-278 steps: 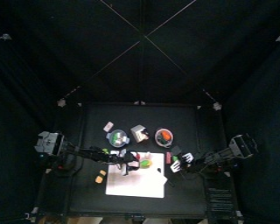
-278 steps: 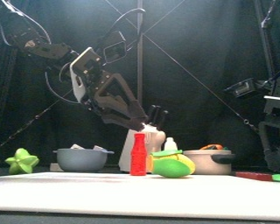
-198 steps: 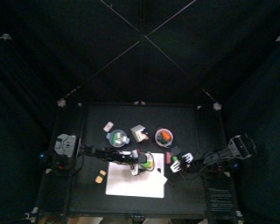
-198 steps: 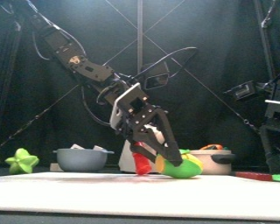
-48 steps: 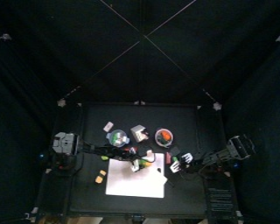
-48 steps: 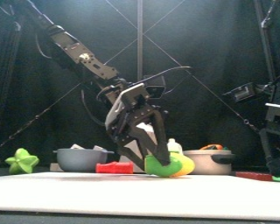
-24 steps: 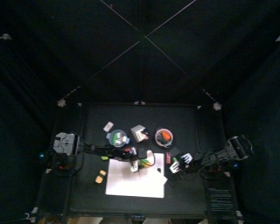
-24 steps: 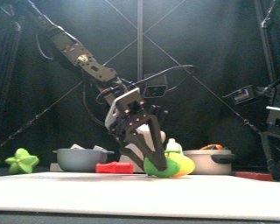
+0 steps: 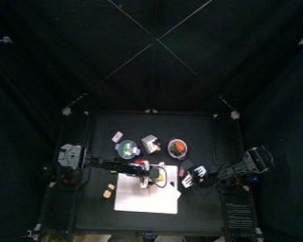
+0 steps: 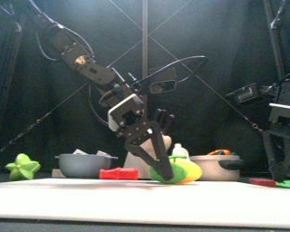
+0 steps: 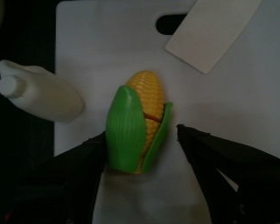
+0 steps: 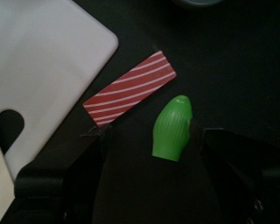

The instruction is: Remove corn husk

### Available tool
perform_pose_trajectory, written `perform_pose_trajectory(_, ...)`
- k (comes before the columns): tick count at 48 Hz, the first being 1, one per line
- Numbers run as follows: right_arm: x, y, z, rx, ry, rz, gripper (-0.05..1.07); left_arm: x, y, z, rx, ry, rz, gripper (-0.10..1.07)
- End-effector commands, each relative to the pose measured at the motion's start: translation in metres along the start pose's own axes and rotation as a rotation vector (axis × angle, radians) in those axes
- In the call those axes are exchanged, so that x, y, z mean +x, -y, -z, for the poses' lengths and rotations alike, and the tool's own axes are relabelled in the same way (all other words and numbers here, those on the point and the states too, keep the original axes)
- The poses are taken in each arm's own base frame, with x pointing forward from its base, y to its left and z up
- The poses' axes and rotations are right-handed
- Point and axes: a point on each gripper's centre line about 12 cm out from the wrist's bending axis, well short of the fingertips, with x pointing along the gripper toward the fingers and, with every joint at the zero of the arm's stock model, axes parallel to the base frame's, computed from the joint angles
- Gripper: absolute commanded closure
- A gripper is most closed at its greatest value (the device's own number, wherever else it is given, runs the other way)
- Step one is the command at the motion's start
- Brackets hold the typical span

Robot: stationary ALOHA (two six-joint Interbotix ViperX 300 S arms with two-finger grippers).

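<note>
The ear of corn lies on the white board (image 11: 95, 52), its yellow kernels (image 11: 150, 91) bare at one end. The light-green corn husk (image 11: 127, 131) still wraps the other end. My left gripper (image 11: 143, 144) is open, one jaw on each side of the husked end, low over the board. From the front the corn (image 10: 174, 169) lies just under that gripper (image 10: 159, 159). My right gripper (image 12: 154, 140) is open over the black table. Under it lie a green pointed piece (image 12: 171, 129) and a red-and-white striped block (image 12: 130, 87), both beside the board's edge.
A white bottle (image 11: 38, 87) stands beside the board, and a white card (image 11: 213, 39) lies on its far corner. Behind the corn are a grey bowl (image 10: 87, 163), a green star (image 10: 22, 167), a red bottle on its side and an open pot (image 10: 217, 165).
Over the earlier frames my left arm came down from high above to the corn. In the last second it only shifted slightly, staying open. My right arm moved a little at the right edge.
</note>
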Motion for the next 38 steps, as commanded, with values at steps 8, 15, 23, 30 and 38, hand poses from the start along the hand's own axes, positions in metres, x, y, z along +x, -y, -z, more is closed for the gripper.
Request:
perform_pose_trajectory(8, -0.003, -0.005, -0.003, 0.003, 0.007, -0.014, 0.02, -0.002, -0.004, -0.007, -0.008, 0.027, -0.008, 0.10)
perform_pose_trajectory(15, -0.002, -0.005, -0.003, 0.002, 0.006, -0.014, 0.02, 0.000, -0.006, -0.004, -0.017, 0.019, -0.009, 0.27)
perform_pose_trajectory(23, -0.003, -0.007, -0.003, 0.005, 0.007, -0.023, 0.02, -0.003, -0.003, -0.007, -0.006, 0.029, -0.005, 0.44)
perform_pose_trajectory(30, -0.010, -0.019, -0.011, -0.008, 0.035, -0.066, 0.02, -0.009, 0.005, -0.008, 0.059, 0.036, 0.004, 0.46)
perform_pose_trajectory(38, -0.039, -0.058, -0.024, -0.187, 0.199, -0.228, 0.02, -0.017, 0.013, -0.009, 0.155, 0.058, 0.012, 0.46)
